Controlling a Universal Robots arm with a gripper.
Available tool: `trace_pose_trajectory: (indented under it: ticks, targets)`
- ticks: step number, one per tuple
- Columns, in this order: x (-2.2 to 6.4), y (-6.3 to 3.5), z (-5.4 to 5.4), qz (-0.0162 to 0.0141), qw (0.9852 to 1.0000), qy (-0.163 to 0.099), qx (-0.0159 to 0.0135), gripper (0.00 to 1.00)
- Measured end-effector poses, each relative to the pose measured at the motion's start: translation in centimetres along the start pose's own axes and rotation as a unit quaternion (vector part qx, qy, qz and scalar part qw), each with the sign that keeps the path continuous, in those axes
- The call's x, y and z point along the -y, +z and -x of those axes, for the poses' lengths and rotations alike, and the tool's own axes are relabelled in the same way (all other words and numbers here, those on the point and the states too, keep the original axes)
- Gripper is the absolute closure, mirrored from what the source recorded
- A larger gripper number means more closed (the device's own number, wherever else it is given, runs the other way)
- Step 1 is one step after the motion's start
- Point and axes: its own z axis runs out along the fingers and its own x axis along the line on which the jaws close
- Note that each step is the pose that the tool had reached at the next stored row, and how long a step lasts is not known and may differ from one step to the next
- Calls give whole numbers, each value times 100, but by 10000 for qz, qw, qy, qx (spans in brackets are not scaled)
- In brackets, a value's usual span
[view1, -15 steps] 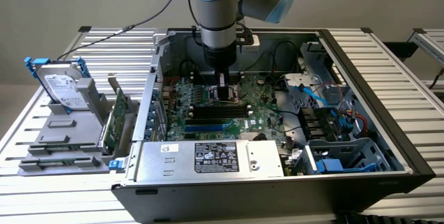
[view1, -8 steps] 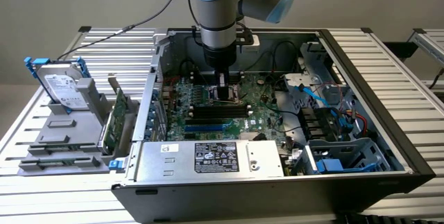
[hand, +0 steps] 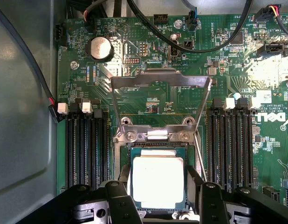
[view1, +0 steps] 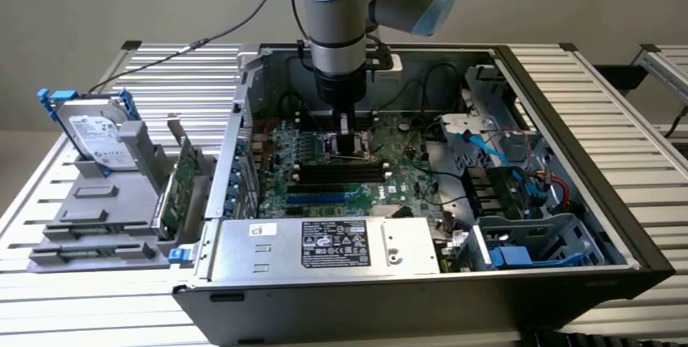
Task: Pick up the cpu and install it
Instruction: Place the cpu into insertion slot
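Placing step, I judge: the black gripper (hand: 159, 200) is clamped on the small square silver-topped cpu (hand: 158, 179), lower centre, over the open metal-framed socket (hand: 155, 145). Seating it needs the chip flat and square.

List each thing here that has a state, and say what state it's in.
cpu, flat within the open socket, pincer astride it.
load plate, swung up, open.
memory slots, empty.
computer case, on its side, panel off.
hard drive, upright in its holder, outside the case.
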Motion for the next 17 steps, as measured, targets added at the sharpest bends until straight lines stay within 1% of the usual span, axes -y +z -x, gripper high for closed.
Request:
trace_pose_trajectory:
  ticks: [1,2,4,17]
  targets:
    - [-1,3,-2,2,10000,0,-4,44]
    - [-1,1,-1,1,10000,0,1,38]
    - [1,-5,2,-4,10000,-1,9,38]
    - [0,-12,-1,-3,10000,-1,8,38]
